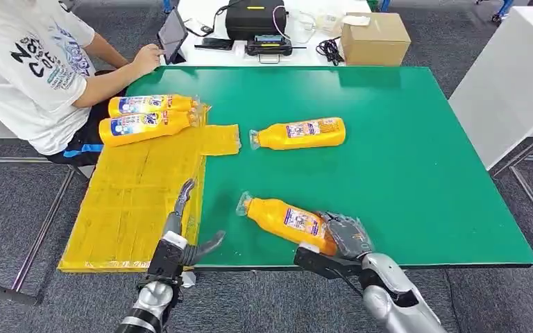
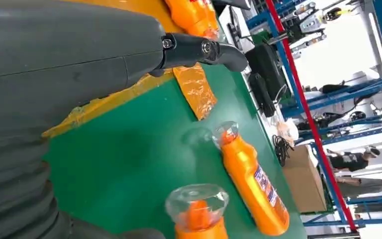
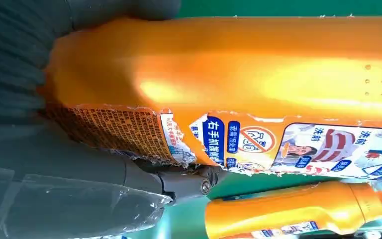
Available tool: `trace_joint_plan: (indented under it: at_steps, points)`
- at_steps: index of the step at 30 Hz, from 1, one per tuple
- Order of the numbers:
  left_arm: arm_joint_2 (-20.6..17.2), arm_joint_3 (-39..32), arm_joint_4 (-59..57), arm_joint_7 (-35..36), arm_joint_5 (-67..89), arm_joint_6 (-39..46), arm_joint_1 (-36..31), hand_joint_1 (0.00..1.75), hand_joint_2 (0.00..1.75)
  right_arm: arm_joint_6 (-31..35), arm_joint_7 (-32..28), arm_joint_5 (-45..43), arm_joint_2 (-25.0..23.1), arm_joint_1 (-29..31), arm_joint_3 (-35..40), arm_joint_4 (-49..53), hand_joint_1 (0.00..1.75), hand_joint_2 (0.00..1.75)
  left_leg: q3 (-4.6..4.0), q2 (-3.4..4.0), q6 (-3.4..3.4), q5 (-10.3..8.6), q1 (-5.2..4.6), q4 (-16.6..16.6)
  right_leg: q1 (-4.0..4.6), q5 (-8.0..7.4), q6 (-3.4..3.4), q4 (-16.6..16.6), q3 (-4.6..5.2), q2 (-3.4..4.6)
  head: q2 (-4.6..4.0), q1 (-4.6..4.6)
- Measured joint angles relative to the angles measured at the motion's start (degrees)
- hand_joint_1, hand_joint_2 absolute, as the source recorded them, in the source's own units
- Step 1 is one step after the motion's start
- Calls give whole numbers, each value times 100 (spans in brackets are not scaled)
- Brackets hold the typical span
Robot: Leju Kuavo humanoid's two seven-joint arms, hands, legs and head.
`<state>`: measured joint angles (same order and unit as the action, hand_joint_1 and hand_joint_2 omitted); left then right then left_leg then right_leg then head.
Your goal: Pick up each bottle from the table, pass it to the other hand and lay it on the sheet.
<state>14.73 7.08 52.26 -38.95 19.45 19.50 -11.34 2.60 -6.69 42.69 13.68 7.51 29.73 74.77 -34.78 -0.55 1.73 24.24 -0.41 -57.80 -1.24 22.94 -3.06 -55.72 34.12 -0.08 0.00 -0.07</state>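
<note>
The near orange bottle (image 1: 288, 220) lies on its side on the green tabletop (image 1: 416, 180), close to the front edge, clear cap pointing toward the yellow sheet (image 1: 135, 201). Your right robot hand (image 1: 343, 236) is wrapped around its base end; the right wrist view confirms thumb and fingers closed against the bottle's body and torn label. Your left robot hand (image 1: 184, 229) hangs released, fingers spread, over the sheet's inner edge and holding nothing.

For a clean lift, judge the grip as low on the bottle: the long capped end will tend to droop, so raise it level and present the middle or cap end to the left robot hand.

A second bottle (image 1: 298, 133) lies farther back, well apart from the held one. Two more bottles (image 1: 149, 118) already rest at the sheet's far end, beside a seated person (image 1: 31, 69). The near part of the sheet looks open for laying down. Mind the front tabletop edge just beside your right wrist.
</note>
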Motion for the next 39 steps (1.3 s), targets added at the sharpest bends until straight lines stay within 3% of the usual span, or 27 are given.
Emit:
trace_joint_plan:
  at_steps: [2,7,12,18,29,32,39]
  points:
    - [4,-13,11,0,2,-22,4,0,175,57,-42,18,-57,-34,-61,9,175,175,0,-1,1,-1,-2,0,-2,0,-1,0,-1,0,0,0]
    - [52,-147,249,89,-174,-415,149,0,175,1319,-553,99,-732,-350,-605,491,175,175,-11,6,1,-1,-1,0,-1,-1,-1,-1,14,1,0,-4]
    - [114,-247,570,358,-551,-861,265,0,175,2121,-977,-92,-1296,-528,-1088,1068,175,175,-14,-4,-1,-1,7,1,5,3,2,-2,15,-1,0,0]
    - [138,-262,1025,850,-1334,-1627,408,0,175,2710,-1307,-5,-1694,-769,-1517,1390,175,175,-14,-2,-1,0,2,1,2,2,2,0,14,0,0,0]
    - [133,55,1502,1240,-2256,-2695,555,0,175,2609,-1631,-249,-2044,-944,-1591,1156,175,175,-14,-2,-1,0,4,1,3,2,2,-1,15,0,0,2]
    - [127,227,1609,1425,-2624,-3101,613,0,175,2418,-1975,-566,-2209,-974,-1591,847,175,175,-15,-1,-2,1,4,2,3,2,2,-1,15,1,0,0]
    - [87,601,1626,1469,-2673,-3049,619,0,175,2343,-2352,-874,-2638,-944,-1208,-121,175,175,-16,-1,-3,1,6,3,4,3,3,-1,15,0,0,0]
